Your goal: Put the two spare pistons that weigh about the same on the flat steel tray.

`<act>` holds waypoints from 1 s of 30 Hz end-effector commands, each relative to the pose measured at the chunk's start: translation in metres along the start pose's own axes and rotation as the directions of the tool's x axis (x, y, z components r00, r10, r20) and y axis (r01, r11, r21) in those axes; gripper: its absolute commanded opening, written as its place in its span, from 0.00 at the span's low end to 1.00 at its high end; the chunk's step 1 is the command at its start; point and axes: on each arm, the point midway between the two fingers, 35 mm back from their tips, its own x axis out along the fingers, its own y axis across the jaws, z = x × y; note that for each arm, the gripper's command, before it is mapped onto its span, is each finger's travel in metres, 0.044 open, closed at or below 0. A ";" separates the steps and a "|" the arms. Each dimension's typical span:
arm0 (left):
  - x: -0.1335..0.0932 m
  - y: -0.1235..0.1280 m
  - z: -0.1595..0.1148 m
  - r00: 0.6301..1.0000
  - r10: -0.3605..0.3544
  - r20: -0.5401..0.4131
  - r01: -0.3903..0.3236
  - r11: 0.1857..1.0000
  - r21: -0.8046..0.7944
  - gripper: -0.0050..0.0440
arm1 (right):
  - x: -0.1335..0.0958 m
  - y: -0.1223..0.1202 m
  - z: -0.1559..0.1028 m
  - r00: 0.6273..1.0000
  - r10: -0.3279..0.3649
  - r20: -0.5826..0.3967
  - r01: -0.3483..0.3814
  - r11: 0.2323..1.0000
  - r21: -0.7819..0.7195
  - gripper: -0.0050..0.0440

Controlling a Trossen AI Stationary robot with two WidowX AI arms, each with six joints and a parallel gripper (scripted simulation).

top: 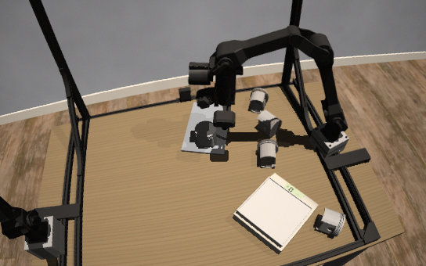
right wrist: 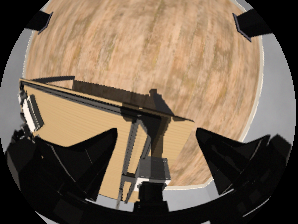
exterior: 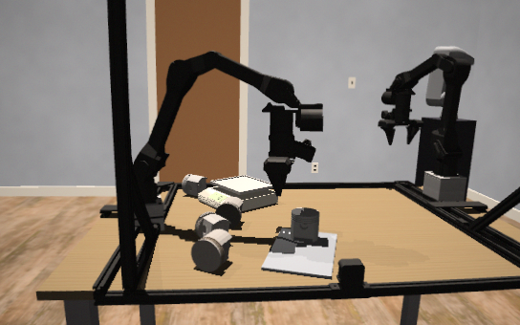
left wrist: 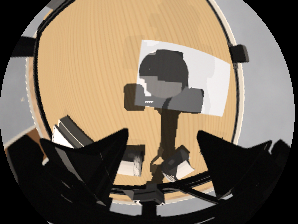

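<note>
One of the five grey metal pistons (top: 204, 133) (exterior: 305, 225) (left wrist: 162, 72) stands upright on the flat steel tray (top: 189, 137) (exterior: 306, 268) (left wrist: 215, 90), which lies flat — half the placing, provided it's one of the matching pair. A second must still join it. Three others lie left of the tray; the fifth (top: 330, 222) (exterior: 193, 184) rests at far left, by the white scale (top: 274, 211) (exterior: 244, 184) (left wrist: 65, 134). I can't tell their weights. The left gripper (top: 225, 118) (exterior: 278, 190) (left wrist: 164, 133) hangs empty above, nearly fully open; the right gripper (exterior: 400, 142) (right wrist: 158, 132) is wide open, empty, well away.
</note>
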 end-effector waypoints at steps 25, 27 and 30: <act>-0.006 0.057 -0.018 0.999 0.007 -0.043 -0.016 0.975 -0.223 0.87 | 0.000 0.000 0.000 1.000 0.001 0.000 -0.001 1.000 0.000 1.00; -0.007 0.061 -0.020 0.999 0.006 -0.042 -0.017 0.968 -0.249 0.87 | 0.000 0.000 0.000 1.000 0.001 0.000 -0.001 1.000 0.000 1.00; -0.010 0.075 -0.026 0.999 0.006 -0.042 -0.017 0.968 -0.251 0.87 | 0.000 0.000 0.000 1.000 0.001 0.000 -0.001 1.000 0.000 1.00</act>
